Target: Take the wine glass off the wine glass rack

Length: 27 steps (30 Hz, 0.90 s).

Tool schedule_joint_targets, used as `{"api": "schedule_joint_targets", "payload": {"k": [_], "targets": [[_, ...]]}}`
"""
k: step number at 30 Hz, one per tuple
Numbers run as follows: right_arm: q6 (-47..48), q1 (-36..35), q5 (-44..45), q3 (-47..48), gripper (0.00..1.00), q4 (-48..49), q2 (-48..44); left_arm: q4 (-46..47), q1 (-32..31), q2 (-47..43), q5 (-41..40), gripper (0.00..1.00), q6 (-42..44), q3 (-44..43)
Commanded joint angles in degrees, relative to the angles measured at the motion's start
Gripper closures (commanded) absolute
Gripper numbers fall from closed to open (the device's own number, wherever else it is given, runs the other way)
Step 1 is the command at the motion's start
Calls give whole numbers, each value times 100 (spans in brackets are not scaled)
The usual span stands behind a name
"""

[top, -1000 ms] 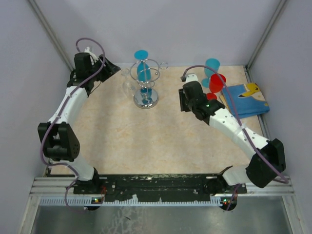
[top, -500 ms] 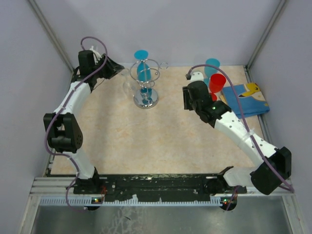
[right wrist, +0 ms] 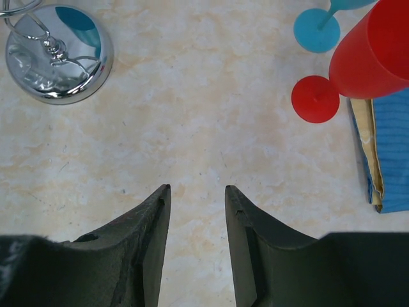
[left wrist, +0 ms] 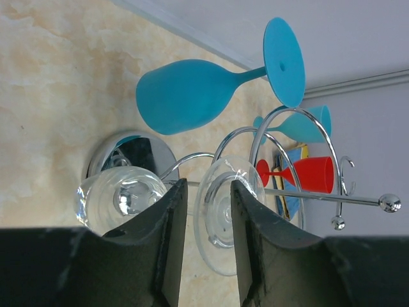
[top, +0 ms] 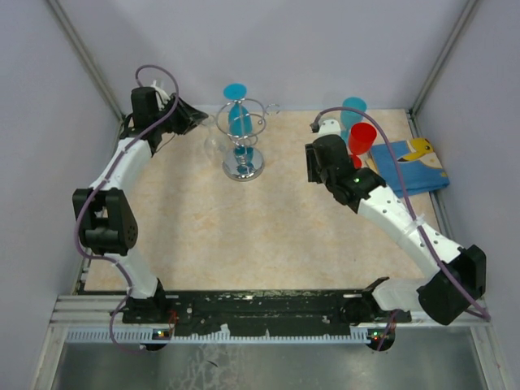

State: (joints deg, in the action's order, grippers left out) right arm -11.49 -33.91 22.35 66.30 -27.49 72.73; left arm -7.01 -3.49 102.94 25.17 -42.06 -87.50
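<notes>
The clear wine glass (left wrist: 121, 198) hangs on the left side of the wine glass rack (left wrist: 291, 125), its foot just ahead of my left tool (left wrist: 208, 188), whose jaws are closing. I want to close gently on the stem, then slide it out along the wire. The right tool (right wrist: 195, 192) idles open.

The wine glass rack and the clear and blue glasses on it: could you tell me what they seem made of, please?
The wine glass rack looks like polished chromed metal: its round base mirrors its surroundings. The clear wine glass is transparent with bright glints, so glass or clear plastic. The blue wine glass is opaque and matte, probably plastic.
</notes>
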Motion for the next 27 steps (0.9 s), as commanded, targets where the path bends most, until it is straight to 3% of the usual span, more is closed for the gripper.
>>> {"api": "schedule_joint_targets", "payload": {"k": [1, 5, 11, 16, 27], "targets": [[85, -19, 98, 24, 59, 266, -278, 5, 26, -229, 101, 66, -13, 83], [85, -19, 133, -3, 59, 250, -251, 6, 23, -289, 84, 77, -21, 59], [85, -19, 132, -3, 59, 260, -226, -145, 29, -382, 5, 79, 59, 28], [94, -23, 129, -21, 59, 279, -224, -225, 29, -461, -22, 100, 137, -12], [120, -21, 138, -78, 59, 340, -233, -783, 28, -719, -549, 100, 726, -335]]}}
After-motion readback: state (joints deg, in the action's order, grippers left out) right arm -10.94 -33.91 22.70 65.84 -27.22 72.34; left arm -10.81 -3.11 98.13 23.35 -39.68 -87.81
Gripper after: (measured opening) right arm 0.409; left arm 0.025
